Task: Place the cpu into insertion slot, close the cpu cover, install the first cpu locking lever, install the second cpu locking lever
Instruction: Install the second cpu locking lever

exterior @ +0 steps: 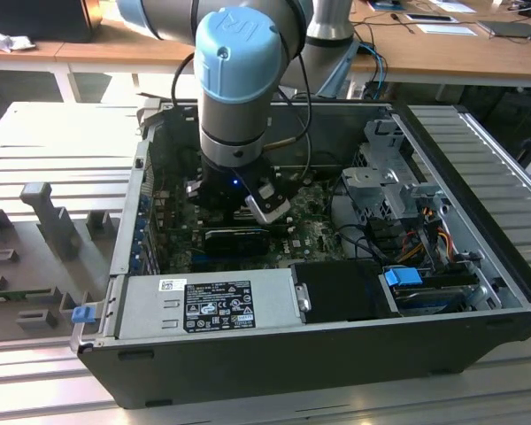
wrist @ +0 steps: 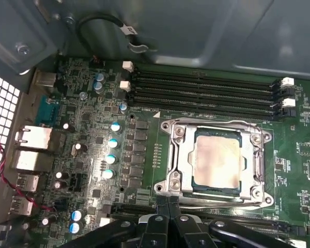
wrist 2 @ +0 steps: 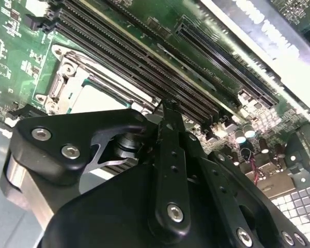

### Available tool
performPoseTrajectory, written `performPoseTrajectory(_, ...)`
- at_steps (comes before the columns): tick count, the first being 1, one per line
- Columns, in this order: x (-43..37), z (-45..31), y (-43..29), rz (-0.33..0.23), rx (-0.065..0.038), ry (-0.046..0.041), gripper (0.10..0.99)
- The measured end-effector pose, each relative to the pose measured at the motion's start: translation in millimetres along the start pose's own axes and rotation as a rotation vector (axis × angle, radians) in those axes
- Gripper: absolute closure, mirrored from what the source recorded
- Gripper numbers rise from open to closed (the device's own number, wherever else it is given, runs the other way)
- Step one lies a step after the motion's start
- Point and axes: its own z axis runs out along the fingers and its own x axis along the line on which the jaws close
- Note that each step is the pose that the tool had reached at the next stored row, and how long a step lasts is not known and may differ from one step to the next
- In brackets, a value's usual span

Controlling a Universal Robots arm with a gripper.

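- gripper (wrist: pixel 169 206) fingers pressed together, empty, at cpu cover (wrist: pixel 176 155) edge
- cpu (wrist: pixel 217 163) flat in insertion slot (wrist: pixel 258 157), cover down
- memory slots (wrist: pixel 201 93) close beside

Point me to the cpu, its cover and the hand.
cpu (wrist: pixel 218 164): first wrist view, middle of its pale metal face.
cpu cover (wrist: pixel 180 165): first wrist view, silver frame beside the chip.
hand (wrist: pixel 168 207): first wrist view, between its fingertips.

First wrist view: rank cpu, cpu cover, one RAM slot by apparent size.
1. cpu cover, biggest by area.
2. cpu, framed inside it.
3. RAM slot: longest, but very thin, so its rank against the cpu is unsure.
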Motion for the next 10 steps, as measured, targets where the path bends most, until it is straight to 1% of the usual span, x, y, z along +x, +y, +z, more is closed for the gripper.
performPoseTrajectory(1, 1.6, 0.1, -2.1, -0.001, -0.01, -0.0011, 0.98)
performPoseTrajectory(2, 3.4, 0.3, -5.3, -0.002, -0.03, -0.0032, 0.98)
performPoseTrajectory(4, 3.9, 2.1, -10.2, -0.003, -0.049, -0.0052, 0.98)
performPoseTrajectory(5, 4.0, 3.4, -10.9, -0.003, -0.06, -0.0064, 0.98)
performPoseTrajectory(6, 4.0, 4.4, -11.2, -0.003, -0.067, -0.0072, 0.98)
performPoseTrajectory(7, 4.0, 5.2, -11.4, -0.003, -0.073, -0.0078, 0.98)
performPoseTrajectory(10, 4.0, 9.3, -12.5, -0.004, -0.104, -0.0111, 0.98)
